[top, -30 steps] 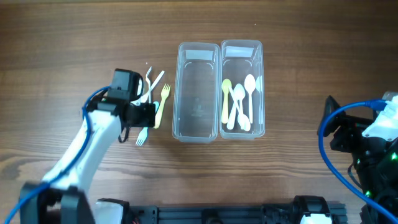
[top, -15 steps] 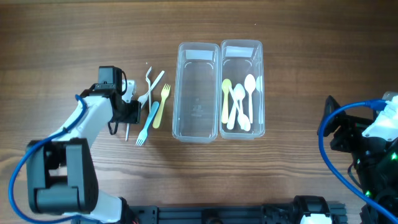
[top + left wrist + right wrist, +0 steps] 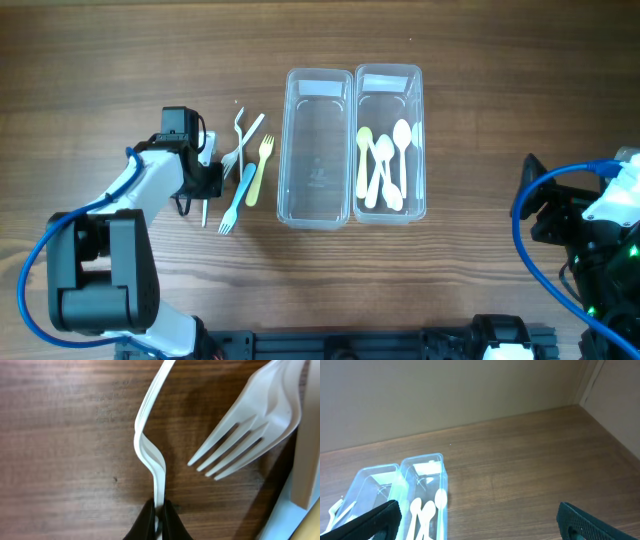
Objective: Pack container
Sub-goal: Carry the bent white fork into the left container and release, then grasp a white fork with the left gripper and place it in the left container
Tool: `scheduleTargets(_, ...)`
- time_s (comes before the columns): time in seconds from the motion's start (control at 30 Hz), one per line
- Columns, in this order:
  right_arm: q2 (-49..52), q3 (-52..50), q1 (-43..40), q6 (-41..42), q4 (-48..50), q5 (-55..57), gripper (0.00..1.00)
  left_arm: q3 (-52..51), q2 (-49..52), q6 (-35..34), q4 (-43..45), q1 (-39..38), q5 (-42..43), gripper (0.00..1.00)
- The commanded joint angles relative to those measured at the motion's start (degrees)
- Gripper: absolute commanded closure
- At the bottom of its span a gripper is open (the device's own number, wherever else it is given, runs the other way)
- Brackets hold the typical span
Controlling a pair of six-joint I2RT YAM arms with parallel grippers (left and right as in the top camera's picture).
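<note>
My left gripper (image 3: 160, 512) is shut on the thin handle of a white plastic fork (image 3: 150, 450) that lies on the wooden table. A second white fork (image 3: 250, 425) lies just to its right, tines toward me. In the overhead view the left gripper (image 3: 207, 182) sits left of a yellow fork (image 3: 258, 168) and a blue fork (image 3: 236, 200). Two clear containers stand side by side: the left one (image 3: 318, 210) is empty, the right one (image 3: 390, 80) holds several pale spoons (image 3: 382, 170). My right gripper (image 3: 477, 527) stands open far to the right, holding nothing.
The right arm's gripper, forearm and blue cable (image 3: 570, 240) cover the lower right of the overhead view. Bare wood (image 3: 520, 470) lies between the containers and the right arm.
The left arm drew back to the left from over the forks, and its jaws closed onto the white fork's handle. The right arm has not moved.
</note>
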Motion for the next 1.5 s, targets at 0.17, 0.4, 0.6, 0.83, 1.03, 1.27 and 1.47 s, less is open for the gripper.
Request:
scheduleTargets(0.17, 0.15, 0.22, -0.17, 0.04, 0.28, -0.92, 0.0, 18.8, -14.99, -9.84, -18.12, -6.45, 7.85, 0.96)
scheduleTargets(0.4, 0.15, 0.22, -0.17, 0.07, 0.26, -0.92, 0.0, 19.17, -17.03, -25.57, -11.89, -25.75, 2.86, 0.96)
scheduleTargets(0.6, 0.15, 0.22, -0.17, 0.04, 0.26, -0.9, 0.0, 19.17, -0.15, -25.66, -5.05, -32.39, 3.63, 0.96)
scheduleTargets(0.83, 0.15, 0.22, -0.17, 0.04, 0.26, -0.92, 0.0, 24.3, -1.36, -26.1, -8.79, -31.65, 3.56, 0.52)
scheduleTargets(1.03, 0.15, 0.22, -0.17, 0.02, 0.26, -0.9, 0.0, 29.68, -12.41, -25.59, -20.92, -24.7, -11.32, 0.37)
scheduleTargets(1.27, 0.15, 0.22, -0.17, 0.04, 0.26, -0.92, 0.0, 26.97, -1.77, -25.51, -14.21, -12.74, -6.47, 0.62)
scheduleTargets(1.47, 0.15, 0.22, -0.17, 0.04, 0.26, -0.92, 0.0, 26.97, 12.07, -21.03, -8.11, -12.92, -6.47, 0.52)
